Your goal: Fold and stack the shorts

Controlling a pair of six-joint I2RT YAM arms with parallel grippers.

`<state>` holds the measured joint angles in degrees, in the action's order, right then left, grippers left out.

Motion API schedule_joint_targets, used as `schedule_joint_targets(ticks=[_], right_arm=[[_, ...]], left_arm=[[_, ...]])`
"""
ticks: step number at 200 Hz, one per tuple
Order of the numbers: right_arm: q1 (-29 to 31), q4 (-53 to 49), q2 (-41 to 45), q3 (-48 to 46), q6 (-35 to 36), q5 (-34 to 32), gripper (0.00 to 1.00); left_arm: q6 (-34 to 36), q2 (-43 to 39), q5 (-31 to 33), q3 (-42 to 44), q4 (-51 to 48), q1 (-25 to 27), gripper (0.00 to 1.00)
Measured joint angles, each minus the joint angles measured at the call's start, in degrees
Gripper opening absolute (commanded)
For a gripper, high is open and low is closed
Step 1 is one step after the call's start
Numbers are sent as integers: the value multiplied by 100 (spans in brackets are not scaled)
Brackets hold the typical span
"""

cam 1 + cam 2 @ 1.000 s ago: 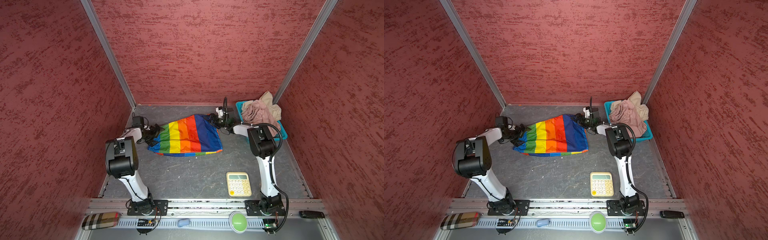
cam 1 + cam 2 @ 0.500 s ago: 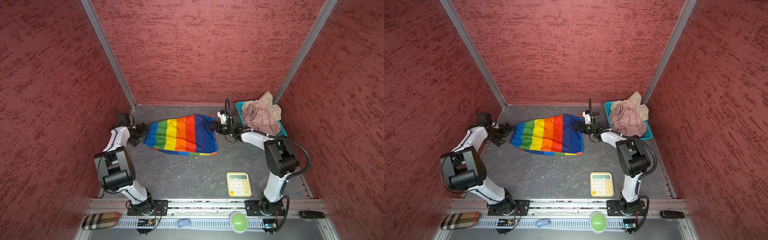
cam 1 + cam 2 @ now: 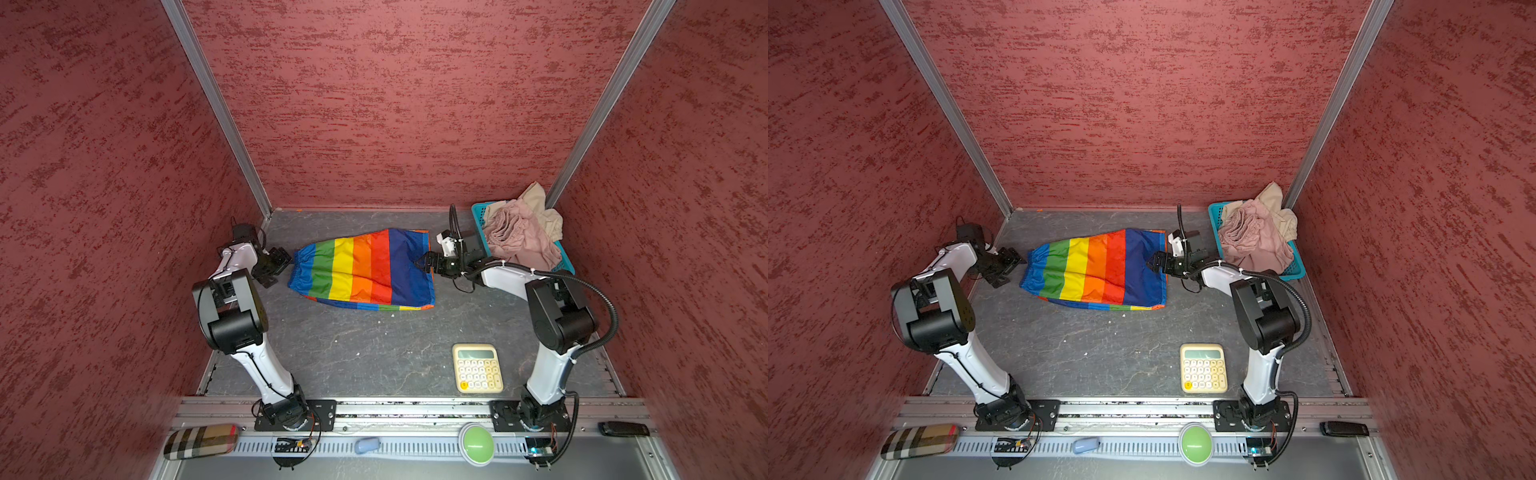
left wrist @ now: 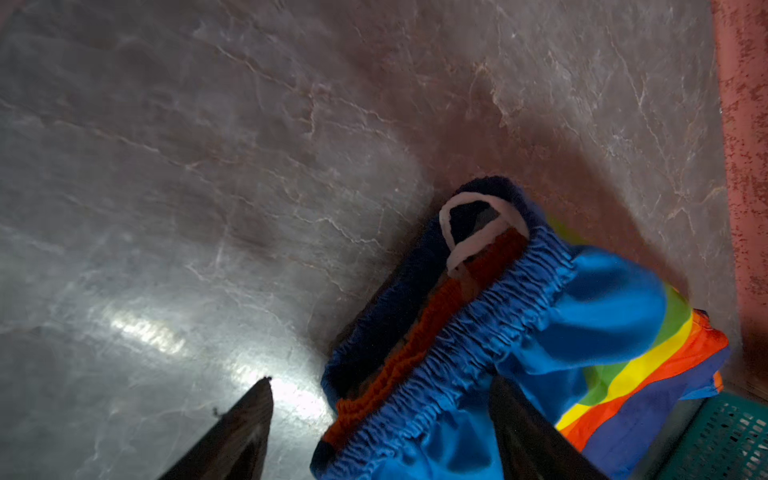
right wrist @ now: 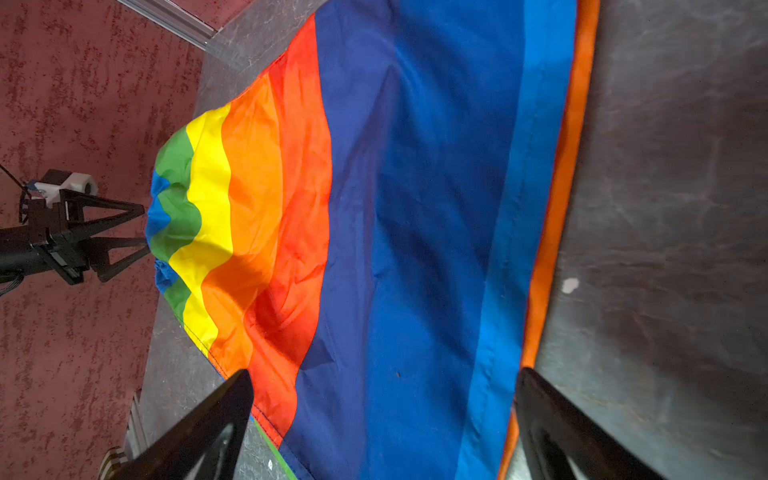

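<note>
Rainbow shorts [image 3: 361, 270] flat; right gripper [image 3: 422, 262] agape, maybe touching.

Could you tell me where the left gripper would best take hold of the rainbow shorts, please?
Probably the gathered elastic waistband, coming in low from the left end of the rainbow shorts. That thick ridge stands proud of the flat fabric and faces the open left gripper.

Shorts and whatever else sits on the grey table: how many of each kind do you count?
Shorts: 3, namely rainbow shorts flat on the table, pink shorts and beige shorts piled in the basket
Basket: 1, teal basket
Calculator: 1, cream calculator
Total: 5
</note>
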<state>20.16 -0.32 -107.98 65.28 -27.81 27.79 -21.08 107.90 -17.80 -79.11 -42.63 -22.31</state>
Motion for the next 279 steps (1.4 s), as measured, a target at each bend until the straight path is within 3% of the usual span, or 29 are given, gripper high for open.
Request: schedule_joint_targets(ticks=[115, 186, 279], right_arm=[[0, -72, -573, 227, -85, -310, 99], [0, 59, -608, 227, -254, -319, 99], [0, 334, -629, 153, -476, -291, 99]], left_arm=[[326, 621, 208, -223, -17, 459, 54], [505, 765, 533, -223, -35, 623, 66], [651, 922, 612, -374, -142, 911, 1]])
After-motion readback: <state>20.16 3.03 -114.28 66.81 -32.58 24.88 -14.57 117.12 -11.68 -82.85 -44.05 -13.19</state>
